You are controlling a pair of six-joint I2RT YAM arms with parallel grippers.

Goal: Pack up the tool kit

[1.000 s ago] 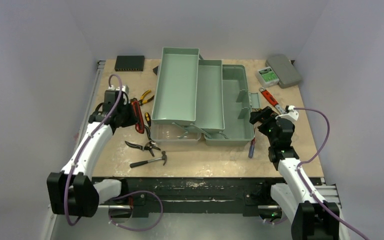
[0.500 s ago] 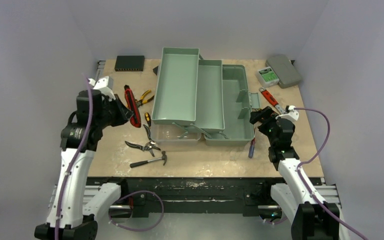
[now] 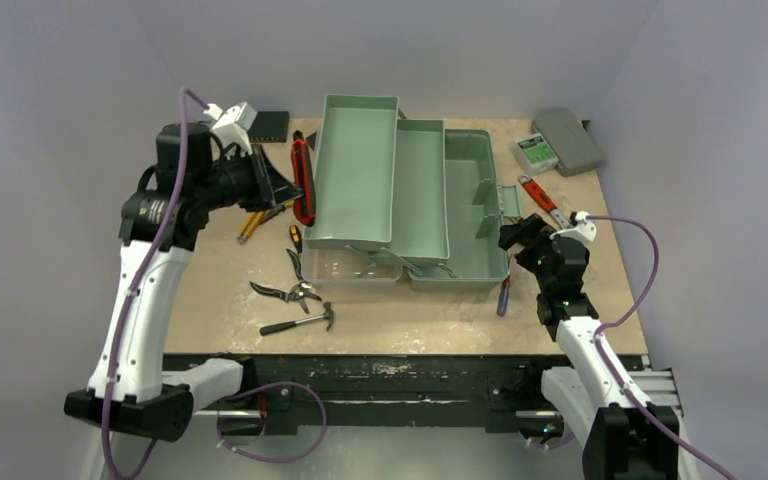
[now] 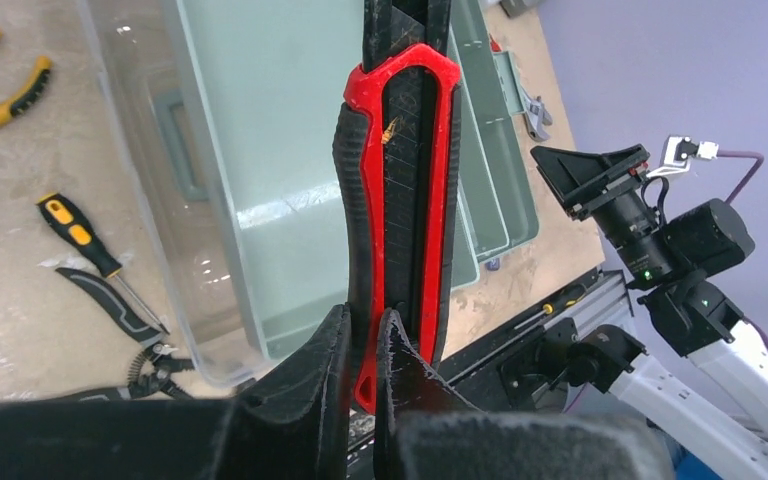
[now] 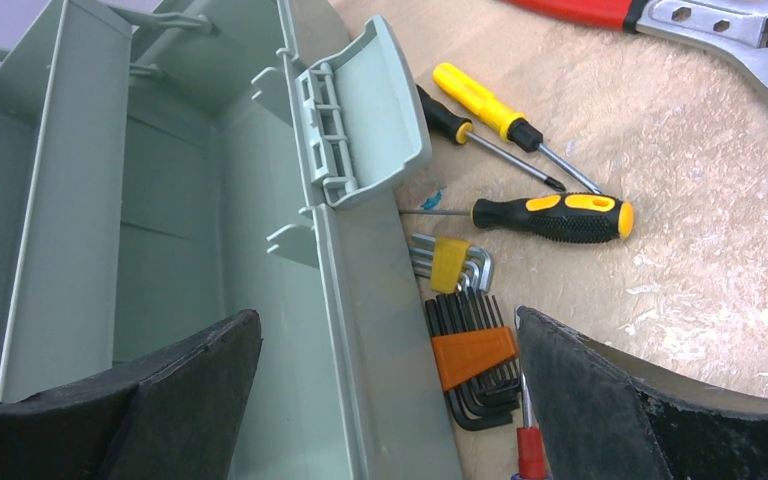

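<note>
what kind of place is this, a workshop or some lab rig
Most likely a robot lab test cell, not a working workshop: plain white walls box in a wooden table, and the left arm and right arm are bolted to a rail at its near edge.

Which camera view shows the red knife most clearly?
The left wrist view: the red knife appears close up, pinched in the left claw. The top external view shows it small, beside the toolbox. The right wrist view lacks it.

Light is even and diffuse from above with faint shadows; the top view is sharp, a pale sheen lies on the toolbox tray [image 4: 270, 205], and wrist views blur the near fingers [image 5: 600, 400].
</note>
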